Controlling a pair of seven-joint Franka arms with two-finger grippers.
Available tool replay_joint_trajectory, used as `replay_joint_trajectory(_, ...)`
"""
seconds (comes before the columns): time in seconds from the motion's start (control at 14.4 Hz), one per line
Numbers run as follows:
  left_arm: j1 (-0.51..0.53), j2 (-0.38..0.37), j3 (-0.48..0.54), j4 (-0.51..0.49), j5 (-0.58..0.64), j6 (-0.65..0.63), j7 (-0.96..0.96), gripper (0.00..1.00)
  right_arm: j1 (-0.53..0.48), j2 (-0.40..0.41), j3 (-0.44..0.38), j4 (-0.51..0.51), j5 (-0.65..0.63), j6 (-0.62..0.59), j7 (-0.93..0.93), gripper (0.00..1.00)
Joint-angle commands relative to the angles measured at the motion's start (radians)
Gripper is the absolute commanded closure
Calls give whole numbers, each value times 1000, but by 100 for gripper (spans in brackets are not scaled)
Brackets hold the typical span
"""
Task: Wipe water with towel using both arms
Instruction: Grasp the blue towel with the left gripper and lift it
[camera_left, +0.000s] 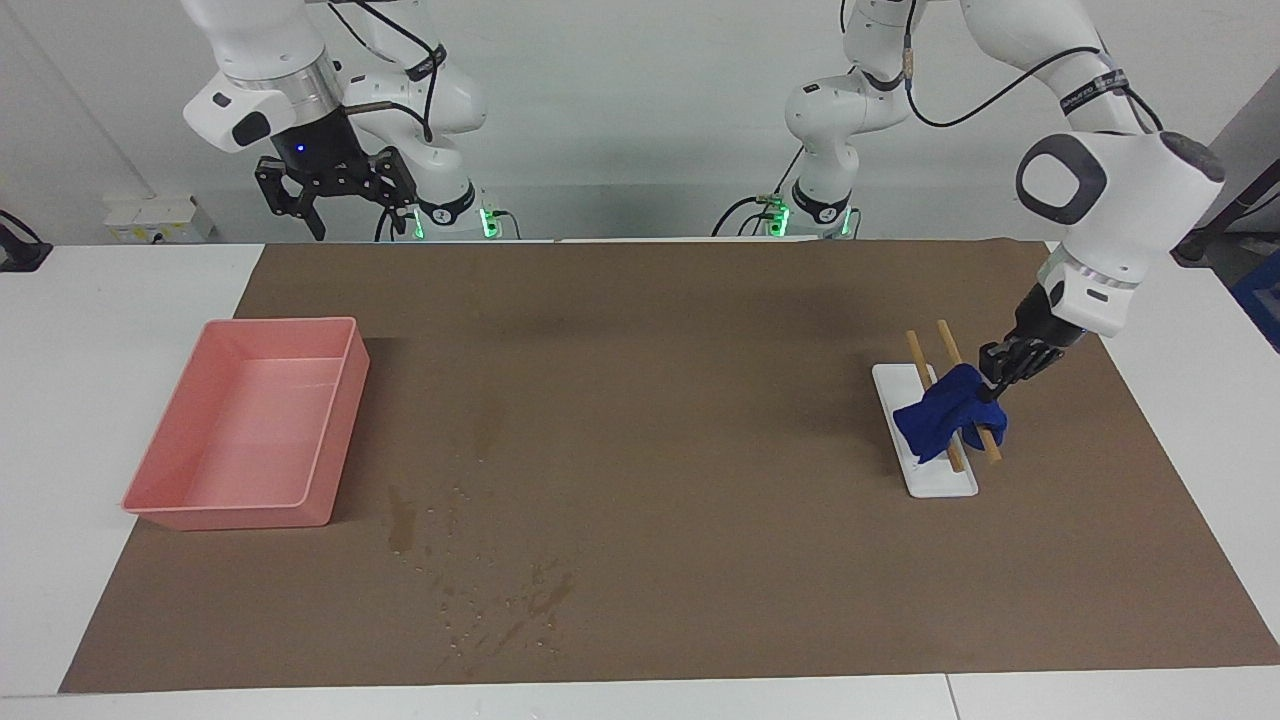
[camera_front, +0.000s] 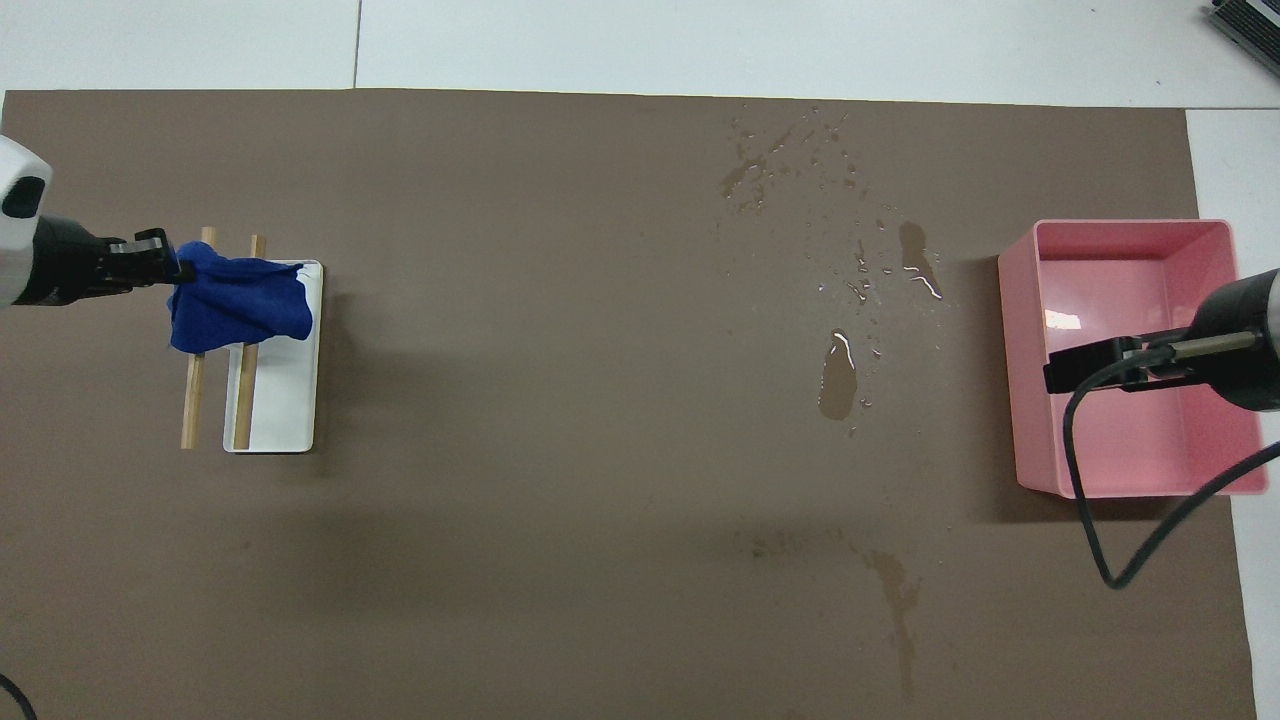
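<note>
The blue towel (camera_left: 944, 416) hangs bunched over two wooden sticks (camera_left: 914, 350) and a small white tray (camera_left: 942, 482) at the left arm's end of the table. My left gripper (camera_left: 992, 384) is shut on the towel's upper corner, and that corner is lifted off the sticks. From overhead, the towel (camera_front: 240, 305) trails from the left gripper (camera_front: 178, 268) across the white tray (camera_front: 285, 400). Water (camera_left: 402, 520) lies in puddles and drops (camera_front: 838, 375) on the brown mat beside the pink tray. My right gripper (camera_left: 340, 212) waits open, high over the pink tray (camera_front: 1010, 350).
The pink tray (camera_left: 332, 430) stands at the right arm's end of the table on the brown mat (camera_left: 650, 400). More water spots (camera_front: 745, 180) lie farther from the robots. A faint damp streak (camera_front: 895, 590) sits nearer to them. A black cable (camera_front: 1100, 560) hangs from the right arm.
</note>
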Motion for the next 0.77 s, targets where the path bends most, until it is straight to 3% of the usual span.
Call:
replay_joint_trajectory(0.0,-1,-77,-12,56,-87,-127,-196,100,-8,-15,5,-10,1,-11,-25,0)
replay_joint_trajectory(0.14,-6,-120,-52,84,-149,-186,-431,100,-8,-17,5,-13,1,-11,-19,0)
replay_joint_trajectory(0.35,-6,-148,-158,86,-228,-174,-865,100,-5,-18,6,-16,44,-9,39,0)
replay_joint_trajectory(0.7,-6,-150,-332,67,-344,-37,-1485,100,-3,-27,6,-41,217,7,370,0)
